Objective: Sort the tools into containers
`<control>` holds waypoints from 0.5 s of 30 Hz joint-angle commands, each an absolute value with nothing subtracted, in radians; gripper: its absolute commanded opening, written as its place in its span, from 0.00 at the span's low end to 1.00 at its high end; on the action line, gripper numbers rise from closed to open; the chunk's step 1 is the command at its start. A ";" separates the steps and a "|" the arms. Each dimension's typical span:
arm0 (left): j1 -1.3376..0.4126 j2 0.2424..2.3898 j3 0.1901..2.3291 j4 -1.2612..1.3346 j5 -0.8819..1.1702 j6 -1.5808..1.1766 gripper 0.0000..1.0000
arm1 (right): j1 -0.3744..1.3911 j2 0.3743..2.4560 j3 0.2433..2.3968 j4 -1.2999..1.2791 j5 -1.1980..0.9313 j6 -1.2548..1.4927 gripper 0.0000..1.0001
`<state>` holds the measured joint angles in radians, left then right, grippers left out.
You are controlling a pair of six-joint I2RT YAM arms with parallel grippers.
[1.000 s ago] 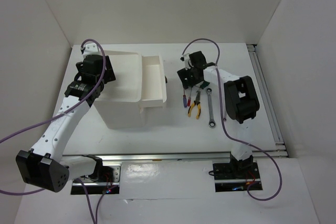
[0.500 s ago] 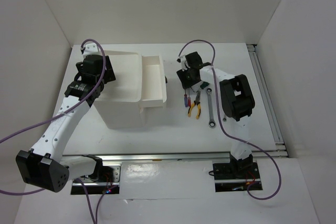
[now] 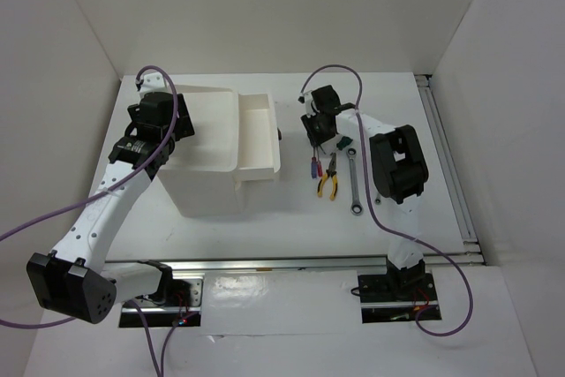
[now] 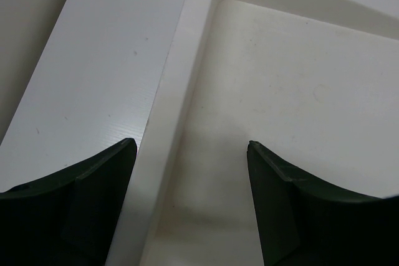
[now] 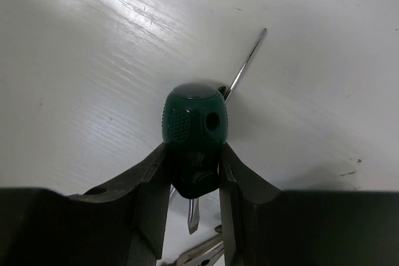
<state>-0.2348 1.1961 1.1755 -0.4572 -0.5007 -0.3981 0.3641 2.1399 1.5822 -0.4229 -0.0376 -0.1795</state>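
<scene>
- the white box unit (image 3: 207,190) stands toward the left edge of the counter (image 3: 397,103); its deep top bin (image 4: 299,91) shows a bare white floor
- a shallow drawer (image 3: 256,134) juts from the box's right side, white inside
- left end effector (image 4: 190,146) hovers over the bin's left rim, fingers apart, gripping nothing
- right end effector (image 5: 193,149), near the counter's middle, is clamped on a stubby green-handled screwdriver (image 5: 193,116): glossy domed cap, dimpled grip, silver flat blade running back between the fingers
- thin red- and blue-handled screwdrivers (image 3: 313,168), yellow-handled pliers (image 3: 328,183) and a silver wrench (image 3: 353,184) lie just nearer the counter's near edge
</scene>
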 commanded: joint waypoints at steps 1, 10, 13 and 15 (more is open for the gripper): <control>-0.268 1.223 1.132 -0.603 -0.410 -0.413 0.83 | 0.373 2.146 1.626 -0.434 -0.032 -0.169 0.29; -0.268 1.232 1.132 -0.603 -0.410 -0.413 0.83 | 0.373 2.114 1.637 -0.434 -0.043 -0.158 0.29; -0.268 1.232 1.132 -0.603 -0.410 -0.413 0.83 | 0.373 2.092 1.637 -0.443 -0.043 -0.149 0.29; -0.268 1.232 1.132 -0.603 -0.410 -0.413 0.83 | 0.373 2.080 1.646 -0.443 -0.031 -0.140 0.23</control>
<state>-0.2348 1.1961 1.1755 -0.4572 -0.5007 -0.3981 0.3641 2.1414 1.5883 -0.4313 -0.0395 -0.1646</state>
